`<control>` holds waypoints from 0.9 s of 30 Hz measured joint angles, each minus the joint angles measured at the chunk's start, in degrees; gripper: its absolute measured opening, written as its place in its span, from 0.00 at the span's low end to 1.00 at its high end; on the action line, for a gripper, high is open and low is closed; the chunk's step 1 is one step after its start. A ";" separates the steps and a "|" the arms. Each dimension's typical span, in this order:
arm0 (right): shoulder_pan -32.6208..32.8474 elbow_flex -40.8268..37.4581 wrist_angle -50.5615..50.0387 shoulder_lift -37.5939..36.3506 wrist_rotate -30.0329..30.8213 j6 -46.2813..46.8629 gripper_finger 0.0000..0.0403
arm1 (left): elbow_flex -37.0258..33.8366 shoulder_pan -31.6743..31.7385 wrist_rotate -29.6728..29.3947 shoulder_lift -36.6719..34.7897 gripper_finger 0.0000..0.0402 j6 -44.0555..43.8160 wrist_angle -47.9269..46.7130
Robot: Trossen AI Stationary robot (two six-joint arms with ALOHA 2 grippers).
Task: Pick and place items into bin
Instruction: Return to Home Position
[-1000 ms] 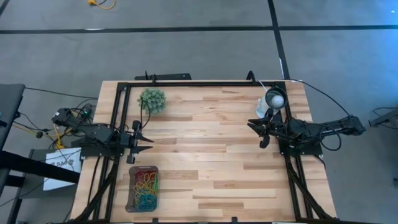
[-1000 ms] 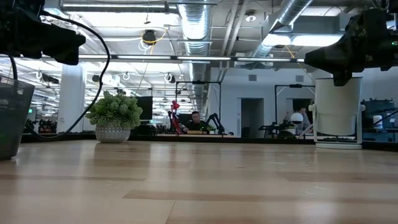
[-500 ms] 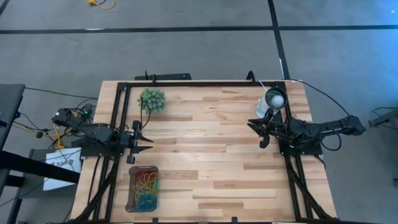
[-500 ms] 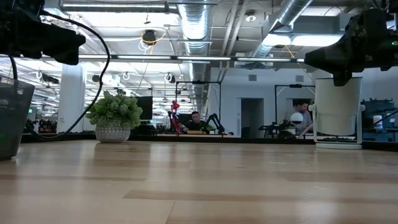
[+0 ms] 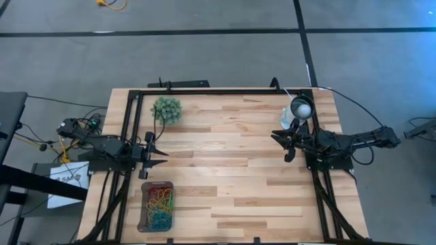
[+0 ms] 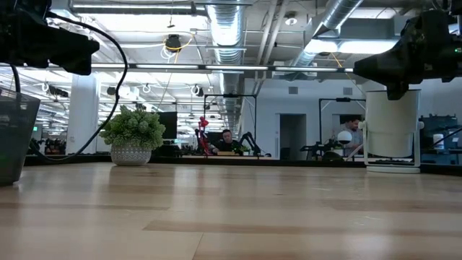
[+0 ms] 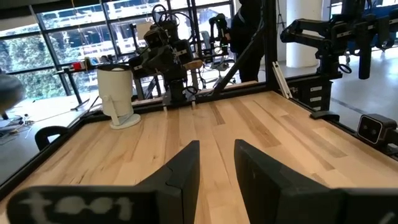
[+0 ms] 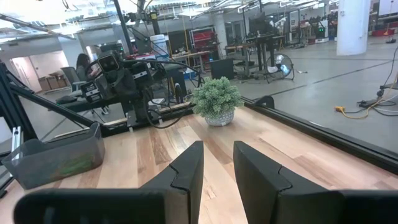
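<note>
Seen from above, the dark translucent bin (image 5: 142, 216) sits near the table's near-left corner. In it lies a heap of red, yellow, green and blue rubber bands (image 5: 160, 205). No loose band shows on the wood. My left gripper (image 5: 163, 155) hovers open just beyond the bin's far end, its fingers pointing toward the table's right. My right gripper (image 5: 281, 144) hovers open by the right edge, pointing left. Each wrist view shows its own two fingers apart with nothing between them: left gripper (image 7: 216, 165), right gripper (image 8: 217, 163). The right wrist view also shows the bin (image 8: 57, 160).
A fuzzy green plant ball (image 5: 167, 109) stands far left, and a white lamp-like object (image 5: 302, 107) far right, close to my right arm. A black metal frame (image 5: 204, 91) runs around the table. Bare wood lies between the two grippers. People show in the room beyond.
</note>
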 joint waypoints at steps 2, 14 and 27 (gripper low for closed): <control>0.02 0.00 -0.01 0.00 0.00 -0.01 0.20 | 0.00 0.00 0.00 -0.01 0.23 -0.05 0.00; 0.00 0.00 0.01 0.00 -0.02 0.01 0.20 | 0.00 0.00 0.00 0.00 0.23 -0.52 0.00; 0.00 0.00 0.00 0.00 0.00 0.01 0.20 | 0.00 0.00 0.00 -0.01 0.23 -0.01 0.00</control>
